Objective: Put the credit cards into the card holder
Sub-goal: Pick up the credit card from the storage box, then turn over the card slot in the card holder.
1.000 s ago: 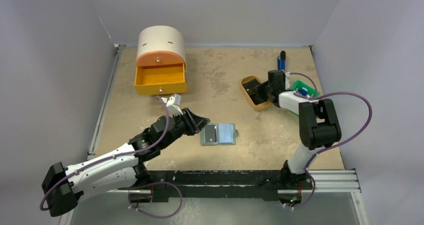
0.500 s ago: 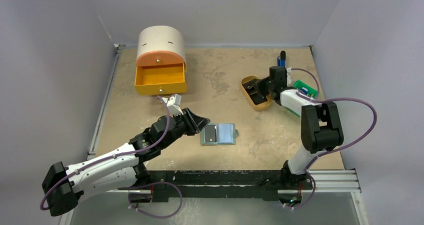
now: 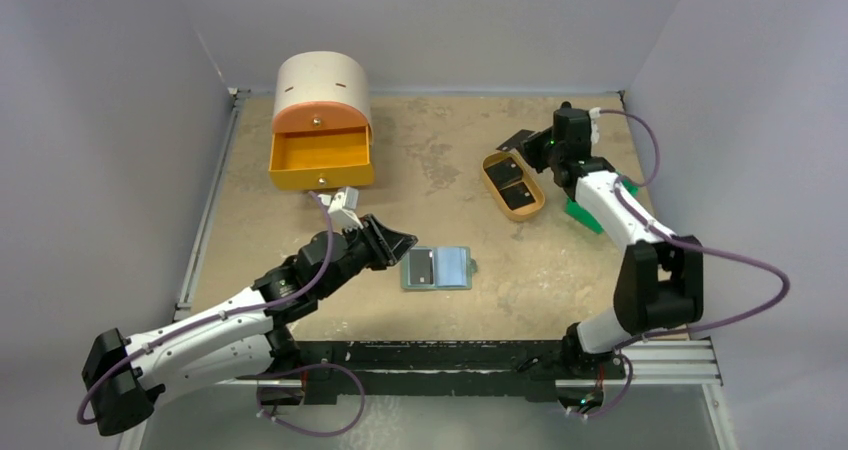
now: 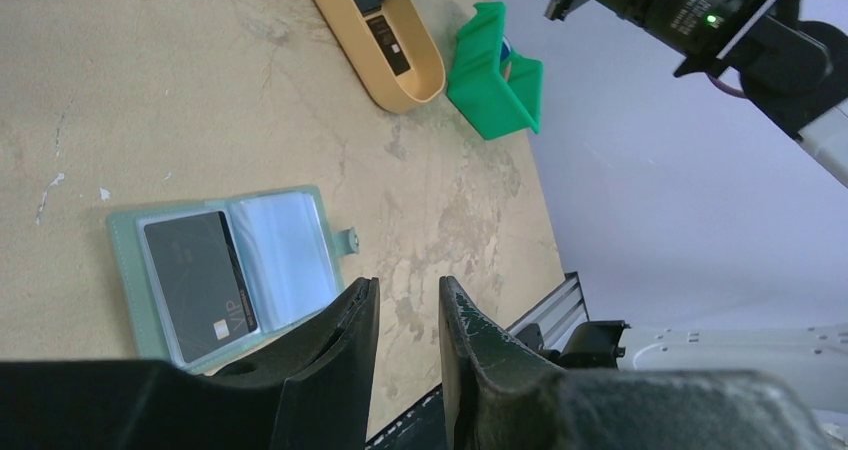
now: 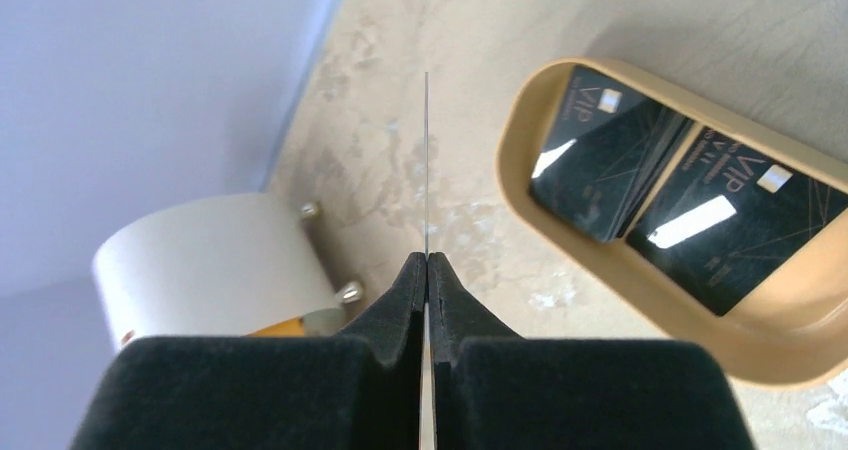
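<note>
Right end effector [image 5: 427, 262] pinching a credit card [image 5: 427, 150], seen edge-on, just beside the tan tray [image 5: 790, 362] holding two more cards [image 5: 720, 220]; left end effector [image 4: 408, 295] slightly spread, apparently empty, near the card holder [image 4: 290, 245] lying open on the counter [image 4: 200, 90], one black card [image 4: 195, 270] in its pocket.

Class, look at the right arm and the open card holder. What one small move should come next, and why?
Probably carry the credit card across to the card holder. The right tool is shut on it edge-on, off the tan tray, and the card holder lies open on the table with one pocket that looks free.
</note>
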You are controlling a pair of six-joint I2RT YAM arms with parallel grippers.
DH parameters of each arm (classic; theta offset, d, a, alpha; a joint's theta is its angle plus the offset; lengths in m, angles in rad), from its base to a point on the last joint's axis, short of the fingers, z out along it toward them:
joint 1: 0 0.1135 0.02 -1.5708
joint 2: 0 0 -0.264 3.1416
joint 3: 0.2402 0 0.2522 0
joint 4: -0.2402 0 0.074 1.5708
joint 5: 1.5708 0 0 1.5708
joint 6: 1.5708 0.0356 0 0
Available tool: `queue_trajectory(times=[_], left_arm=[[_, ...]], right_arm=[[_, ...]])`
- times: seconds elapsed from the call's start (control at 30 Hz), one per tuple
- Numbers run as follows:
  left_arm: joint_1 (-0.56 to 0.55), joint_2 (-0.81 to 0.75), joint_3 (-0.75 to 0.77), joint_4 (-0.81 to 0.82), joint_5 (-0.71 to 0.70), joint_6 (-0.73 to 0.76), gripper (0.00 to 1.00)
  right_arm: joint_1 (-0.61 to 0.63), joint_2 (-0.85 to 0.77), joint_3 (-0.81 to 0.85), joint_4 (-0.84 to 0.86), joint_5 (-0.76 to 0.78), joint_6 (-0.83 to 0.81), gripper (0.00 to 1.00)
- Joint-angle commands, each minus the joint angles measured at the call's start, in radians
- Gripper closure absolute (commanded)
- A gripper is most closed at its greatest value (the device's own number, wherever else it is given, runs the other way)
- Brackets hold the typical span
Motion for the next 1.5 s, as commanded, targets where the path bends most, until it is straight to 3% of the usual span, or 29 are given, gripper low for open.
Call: queue_trajectory(times=[0.0,0.23,0.43,0.77,1.0,1.2,1.27,1.33,1.4,1.47], left_arm=[[0.003,-0.042,0.052,-0.008,-0.042,0.022,0.72],[0.004,-0.062,0.049,-0.016,-0.061,0.025,0.72],[0.003,-0.069,0.054,-0.025,-0.058,0.018,0.73],[0.004,-0.137,0.131,-0.134,-0.148,0.052,0.73],[0.004,-0.14,0.196,-0.152,-0.211,0.072,0.72],[0.003,-0.095,0.225,-0.137,-0.216,0.083,0.72],[0.004,-0.084,0.225,-0.13,-0.209,0.083,0.72],[0.002,-0.076,0.22,-0.132,-0.202,0.079,0.72],[0.004,-0.08,0.205,-0.135,-0.19,0.075,0.72],[0.004,-0.079,0.187,-0.133,-0.165,0.079,0.72]], right_arm=[[-0.006,-0.142,0.064,-0.078,-0.022,-0.034,1.0],[-0.033,-0.265,0.026,-0.119,-0.1,0.042,1.0],[-0.044,-0.317,-0.051,-0.04,-0.258,0.157,1.0],[-0.047,-0.456,-0.166,0.141,-0.735,0.244,1.0],[-0.042,-0.656,-0.236,0.068,-0.803,0.3,1.0],[-0.042,-0.711,-0.261,0.047,-0.842,0.316,1.0],[-0.041,-0.706,-0.248,0.044,-0.851,0.258,1.0],[-0.036,-0.654,-0.143,-0.173,-0.855,-0.029,1.0],[0.04,-0.596,-0.011,-0.454,-0.705,-0.34,1.0],[0.18,-0.576,0.024,-0.567,-0.511,-0.507,1.0]])
